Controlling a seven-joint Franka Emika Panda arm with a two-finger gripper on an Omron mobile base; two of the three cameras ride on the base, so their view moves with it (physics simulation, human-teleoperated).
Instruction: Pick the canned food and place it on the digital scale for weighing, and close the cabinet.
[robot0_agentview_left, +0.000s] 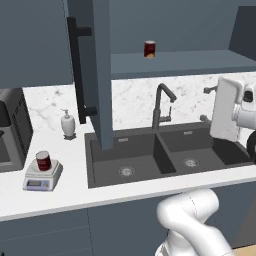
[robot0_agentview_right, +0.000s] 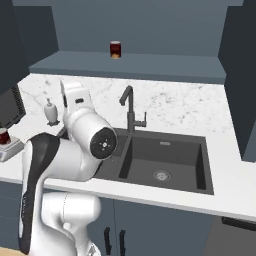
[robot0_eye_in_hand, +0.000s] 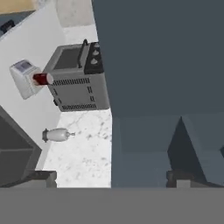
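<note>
the can (robot0_agentview_left: 43, 160) stood upright on the scale (robot0_agentview_left: 42, 178) at the left of the bench (robot0_agentview_left: 70, 192), the cabinet (robot0_agentview_left: 102, 75) door hung open w/ another can (robot0_agentview_left: 149, 49) on its shelf, & the gripper (robot0_eye_in_hand: 112, 177) faced that door, jaws wide apart, holding nothing.

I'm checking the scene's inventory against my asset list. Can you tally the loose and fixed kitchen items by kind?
Dark-red cans: 2, the canned food on the digital scale, another can on the cabinet shelf
Digital scale: 1
Soap dispenser: 1
Faucet: 1
Double-basin sink: 1
Toaster oven: 1
Total: 7
</note>
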